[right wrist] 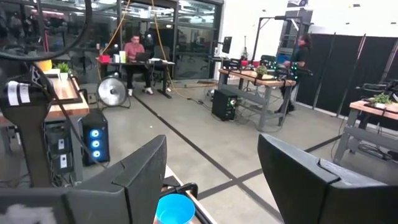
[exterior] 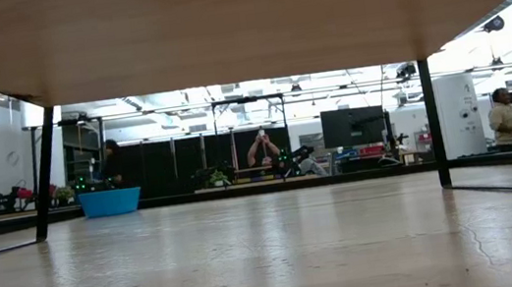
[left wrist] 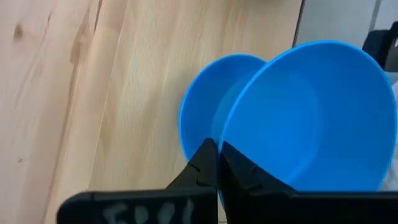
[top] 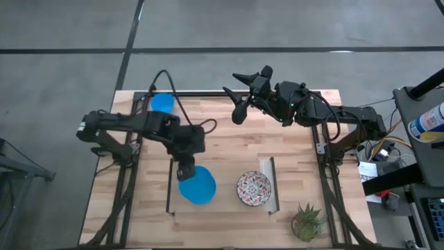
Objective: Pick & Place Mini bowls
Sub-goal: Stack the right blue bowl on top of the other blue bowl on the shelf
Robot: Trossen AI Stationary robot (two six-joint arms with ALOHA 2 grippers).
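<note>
Over the blue stack (top: 198, 186), the left gripper (top: 186, 171) pinches a blue bowl's (left wrist: 311, 118) rim narrowly, so it may slip or land crooked.

The wooden table (top: 229, 146) has pale planks and a dark frame along its sides. A small green plant (top: 307, 222) in a pot stands near one corner of it. Two thin metal legs hold a wooden shelf above the tabletop. Beyond the table is a grey floor (top: 62, 42) with dark lines. In the room behind, a person (right wrist: 135, 56) sits at a desk, a round fan (right wrist: 112, 93) stands on the floor, and another person (exterior: 507, 120) stands far off.
</note>
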